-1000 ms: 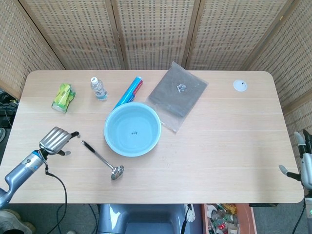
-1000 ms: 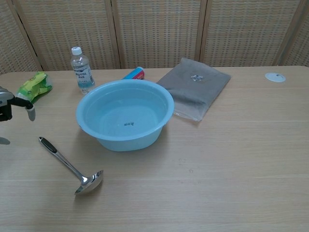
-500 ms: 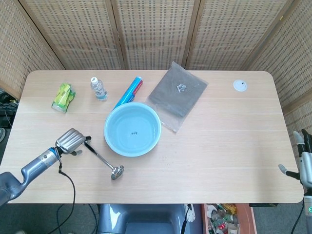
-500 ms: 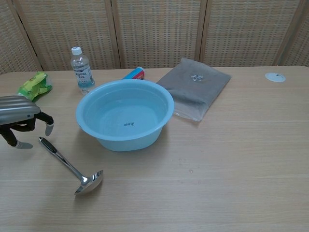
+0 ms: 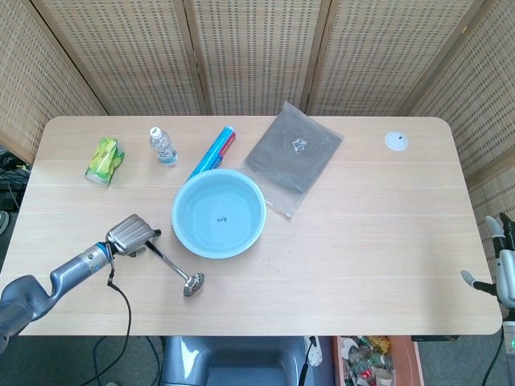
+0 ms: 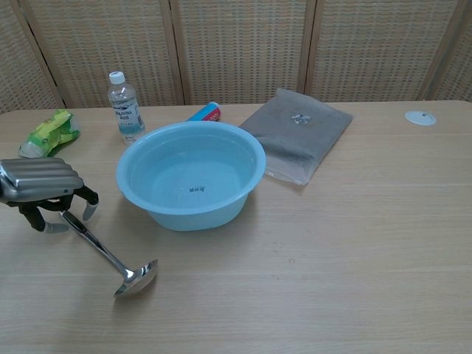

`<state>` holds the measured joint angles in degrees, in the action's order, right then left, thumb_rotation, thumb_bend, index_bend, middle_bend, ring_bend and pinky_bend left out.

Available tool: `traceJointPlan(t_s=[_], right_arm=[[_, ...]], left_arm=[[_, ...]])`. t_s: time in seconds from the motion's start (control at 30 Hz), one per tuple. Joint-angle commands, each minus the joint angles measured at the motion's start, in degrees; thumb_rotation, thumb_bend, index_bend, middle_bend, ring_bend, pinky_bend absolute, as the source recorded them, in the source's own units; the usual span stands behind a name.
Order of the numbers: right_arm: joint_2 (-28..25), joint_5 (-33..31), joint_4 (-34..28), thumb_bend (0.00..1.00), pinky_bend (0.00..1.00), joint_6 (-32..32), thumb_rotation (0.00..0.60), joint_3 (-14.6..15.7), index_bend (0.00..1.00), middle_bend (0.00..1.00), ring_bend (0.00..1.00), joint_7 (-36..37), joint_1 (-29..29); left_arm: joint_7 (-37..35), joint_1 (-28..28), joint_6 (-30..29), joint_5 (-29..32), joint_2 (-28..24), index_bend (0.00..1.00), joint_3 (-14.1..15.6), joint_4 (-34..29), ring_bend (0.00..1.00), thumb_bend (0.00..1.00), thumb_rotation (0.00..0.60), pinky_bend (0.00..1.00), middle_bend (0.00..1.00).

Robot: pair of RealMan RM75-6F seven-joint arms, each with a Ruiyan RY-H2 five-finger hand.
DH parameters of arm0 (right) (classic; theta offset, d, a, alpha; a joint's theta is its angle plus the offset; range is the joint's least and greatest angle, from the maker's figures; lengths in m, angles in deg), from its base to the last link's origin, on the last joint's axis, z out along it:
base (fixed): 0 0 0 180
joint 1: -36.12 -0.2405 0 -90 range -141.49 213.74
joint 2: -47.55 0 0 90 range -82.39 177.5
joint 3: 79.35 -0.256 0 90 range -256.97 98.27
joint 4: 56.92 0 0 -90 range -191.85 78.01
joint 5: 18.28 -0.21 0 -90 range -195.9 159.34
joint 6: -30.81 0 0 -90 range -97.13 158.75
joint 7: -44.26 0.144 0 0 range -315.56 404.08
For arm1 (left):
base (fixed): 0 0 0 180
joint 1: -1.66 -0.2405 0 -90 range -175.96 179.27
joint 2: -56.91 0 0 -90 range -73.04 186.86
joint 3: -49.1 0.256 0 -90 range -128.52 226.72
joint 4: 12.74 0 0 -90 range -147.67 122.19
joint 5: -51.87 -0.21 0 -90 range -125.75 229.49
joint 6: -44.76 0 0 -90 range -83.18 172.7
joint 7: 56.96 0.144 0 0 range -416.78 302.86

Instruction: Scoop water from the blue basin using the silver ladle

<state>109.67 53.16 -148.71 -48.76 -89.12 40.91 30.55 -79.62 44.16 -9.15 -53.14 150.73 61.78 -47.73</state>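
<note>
The silver ladle (image 5: 170, 264) lies flat on the table, left of the blue basin (image 5: 175, 217), its bowl (image 6: 136, 276) toward the front edge. The basin (image 6: 192, 218) holds clear water. My left hand (image 5: 131, 233) is lowered over the black end of the ladle's handle. In the chest view the left hand (image 6: 44, 186) has its fingers (image 6: 89, 206) apart, pointing down on either side of the handle; no grip shows. My right hand (image 5: 500, 269) stays at the table's far right edge, fingers apart and holding nothing.
Along the back stand a water bottle (image 5: 163, 146), a green packet (image 5: 105, 159), a blue-and-red tube (image 5: 214, 150) and a grey bag (image 5: 294, 157) that reaches close to the basin. A white disc (image 5: 395, 141) sits at the back right.
My left hand has moved right across the table and come down over the ladle's handle end. The ladle, the basin and my right hand have stayed put.
</note>
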Motion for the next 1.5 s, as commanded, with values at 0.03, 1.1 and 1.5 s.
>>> traceJointPlan(t_s=[0.03,1.1,1.5], right_arm=[[-0.1,0.1,-0.1,0.0,0.0,0.0,0.6,0.1,0.0,0.0,0.0,0.1,0.0],[-1.2,-0.1,-0.6,0.0,0.0,1.1,0.6,0.4,0.0,0.0,0.0,1.5,-0.2],[-1.6,0.3,-1.0,0.0,0.0,0.9,0.6,0.6,0.0,0.0,0.0,2.1,0.0]], left_arm=[[0.1,0.1,-0.1,0.0,0.1,0.46,0.4,-0.1,1.0,0.35,0.6,1.0,1.0],[5.2,0.3,0.8,3.2,2.2,0.69,0.4,-1.7,1.0,0.4,0.6,1.0,1.0],[5.1,-1.8,-8.3,3.7,-4.5,0.98,-0.7,-8.8,1.0,0.72,0.6,1.0,1.0]])
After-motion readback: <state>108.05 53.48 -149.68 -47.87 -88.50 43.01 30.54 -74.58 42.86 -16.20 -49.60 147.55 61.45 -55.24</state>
